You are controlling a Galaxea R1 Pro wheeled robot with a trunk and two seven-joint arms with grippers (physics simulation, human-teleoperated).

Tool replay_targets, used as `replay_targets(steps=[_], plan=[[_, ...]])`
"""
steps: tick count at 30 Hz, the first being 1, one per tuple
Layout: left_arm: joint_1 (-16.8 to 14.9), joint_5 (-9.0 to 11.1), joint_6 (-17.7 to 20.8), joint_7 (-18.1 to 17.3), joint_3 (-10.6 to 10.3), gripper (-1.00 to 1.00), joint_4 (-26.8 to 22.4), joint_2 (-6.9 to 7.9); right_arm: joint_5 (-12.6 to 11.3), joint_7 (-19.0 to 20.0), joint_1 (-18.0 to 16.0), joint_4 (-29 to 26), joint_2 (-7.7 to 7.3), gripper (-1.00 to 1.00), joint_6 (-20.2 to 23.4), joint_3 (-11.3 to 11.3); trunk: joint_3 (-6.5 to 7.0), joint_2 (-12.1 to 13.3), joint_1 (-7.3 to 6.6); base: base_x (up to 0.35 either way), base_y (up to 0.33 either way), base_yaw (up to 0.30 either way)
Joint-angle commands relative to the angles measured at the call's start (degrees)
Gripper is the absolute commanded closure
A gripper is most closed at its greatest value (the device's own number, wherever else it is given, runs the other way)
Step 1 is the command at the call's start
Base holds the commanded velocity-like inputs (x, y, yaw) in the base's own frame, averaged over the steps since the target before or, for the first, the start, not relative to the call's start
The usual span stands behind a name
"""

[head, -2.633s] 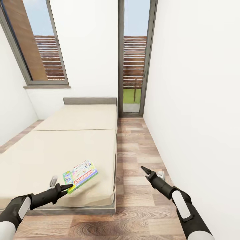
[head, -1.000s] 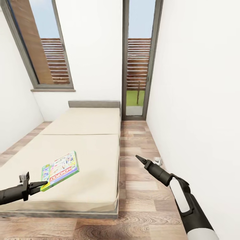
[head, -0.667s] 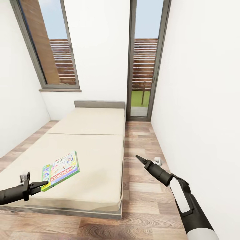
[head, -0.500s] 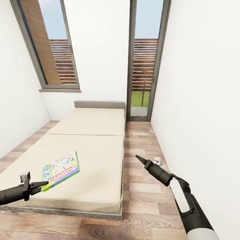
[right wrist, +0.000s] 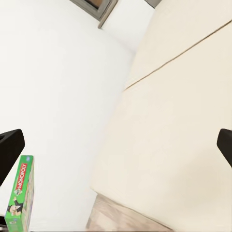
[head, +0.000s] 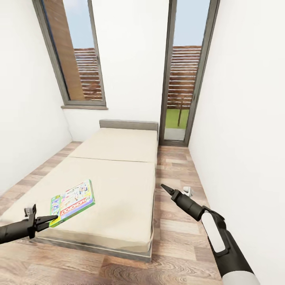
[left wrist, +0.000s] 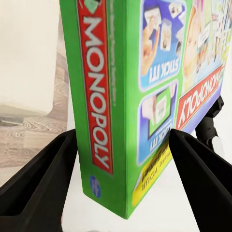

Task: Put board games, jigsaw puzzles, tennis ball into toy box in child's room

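The left gripper (head: 50, 219) clamps the green Monopoly board game box (head: 72, 202) over the beige bed (head: 114, 186) — the right gripper (head: 164, 188) hangs spread open, empty.

Bright green Monopoly box (head: 72, 202) with a red title band and colourful pictures; plain beige bed (head: 107, 186); brown wood-grain floor (head: 178, 221); white walls (head: 241, 118); grey window frames (head: 65, 79).

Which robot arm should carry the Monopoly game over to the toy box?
The left. The left gripper already has its fingers closed around the edge of the Monopoly box, lifted above the bed. The right gripper is open, holding nothing, over the floor.
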Motion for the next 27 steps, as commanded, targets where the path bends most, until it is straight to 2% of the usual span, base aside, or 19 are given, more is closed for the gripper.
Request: replay_targets(steps=[1,5,13,27], plan=[[0.0,-0.1,0.6,-0.2,0.0,1.0,0.0,0.0,-0.2,0.1,0.0,0.0,0.06,-1.0,0.5,-0.2,0.13,0.4,-0.23,0.0,0.0,0.283],[0.0,-0.1,0.6,-0.2,0.0,1.0,0.0,0.0,-0.2,0.1,0.0,-0.1,0.08,-1.0,0.5,-0.1,0.84,2.0,-1.1,0.0,0.0,0.286],[0.0,-0.1,0.5,-0.2,0.0,1.0,0.0,0.0,-0.2,0.1,0.0,-0.3,0.03,-1.0,0.4,1.9,2.28,5.2,-2.86,0.0,0.0,0.288],[0.0,-0.1,0.5,-0.2,0.0,1.0,0.0,0.0,-0.2,0.0,0.0,-0.4,0.0,-1.0,0.4,2.6,4.79,10.8,-5.94,0.0,0.0,0.288]])
